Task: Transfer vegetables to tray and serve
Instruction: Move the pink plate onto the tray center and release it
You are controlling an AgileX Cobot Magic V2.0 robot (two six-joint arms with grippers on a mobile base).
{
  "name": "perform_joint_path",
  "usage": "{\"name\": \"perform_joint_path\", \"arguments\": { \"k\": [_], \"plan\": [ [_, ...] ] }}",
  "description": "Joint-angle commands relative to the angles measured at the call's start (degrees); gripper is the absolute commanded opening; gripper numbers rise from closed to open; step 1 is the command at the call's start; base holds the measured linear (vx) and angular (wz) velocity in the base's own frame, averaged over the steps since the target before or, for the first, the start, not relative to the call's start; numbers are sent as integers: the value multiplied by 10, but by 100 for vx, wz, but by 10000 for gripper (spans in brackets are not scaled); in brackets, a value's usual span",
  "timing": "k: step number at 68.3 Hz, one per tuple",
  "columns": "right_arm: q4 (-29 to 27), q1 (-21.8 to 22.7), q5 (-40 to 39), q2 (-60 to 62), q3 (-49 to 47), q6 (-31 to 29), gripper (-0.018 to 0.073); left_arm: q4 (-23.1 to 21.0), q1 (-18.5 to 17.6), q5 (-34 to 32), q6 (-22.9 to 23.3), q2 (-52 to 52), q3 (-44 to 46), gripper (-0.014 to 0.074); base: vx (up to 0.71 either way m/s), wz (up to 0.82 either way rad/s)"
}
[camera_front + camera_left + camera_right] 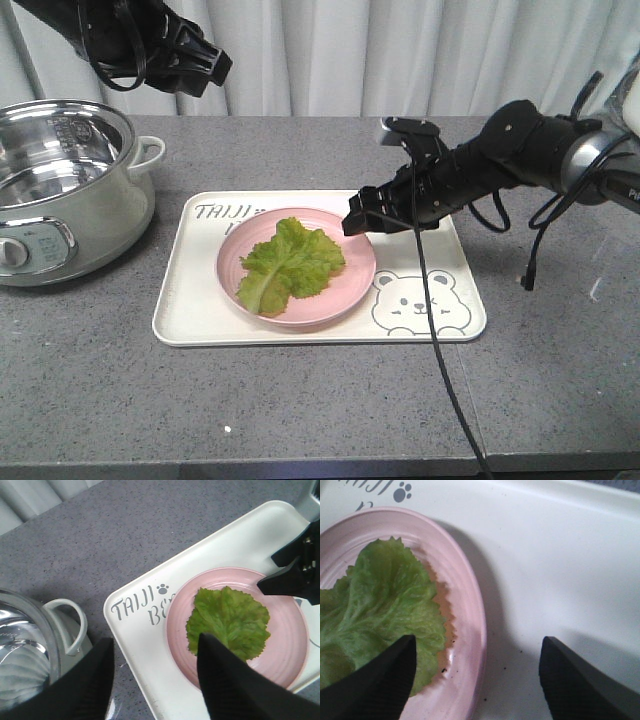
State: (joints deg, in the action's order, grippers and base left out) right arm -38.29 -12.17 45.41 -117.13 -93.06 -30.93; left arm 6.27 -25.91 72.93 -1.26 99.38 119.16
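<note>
Exterior front-facing view: lettuce leaf [290, 262] lies flat on the pink plate [352, 283], which sits on the tray [190, 315] on the bench [300, 410]. Right pincer [356, 220] hovers over the plate's far right rim, jaws apart (wrist view confirms). Left pincer [212, 62], also apart, hangs raised at far left, above the pot [90, 235]

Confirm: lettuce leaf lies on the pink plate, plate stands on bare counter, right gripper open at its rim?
No: the pink plate stands on the cream tray, as the front view shows. The lettuce leaf lies on it, right gripper open at its rim.
</note>
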Motion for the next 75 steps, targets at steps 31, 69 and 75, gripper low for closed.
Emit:
{"name": "perform_joint_path", "arguments": {
  "k": [31,69,75],
  "plan": [
    [350,3,224,82,-132,237,469,58,40,-14,110,-21,-185,355,0,0],
    [235,76,281,36,-132,220,469,32,45,-73,146,-11,-293,355,0,0],
    [233,77,281,30,-132,221,469,28,45,-72,145,1,-293,355,0,0]
  ]
}}
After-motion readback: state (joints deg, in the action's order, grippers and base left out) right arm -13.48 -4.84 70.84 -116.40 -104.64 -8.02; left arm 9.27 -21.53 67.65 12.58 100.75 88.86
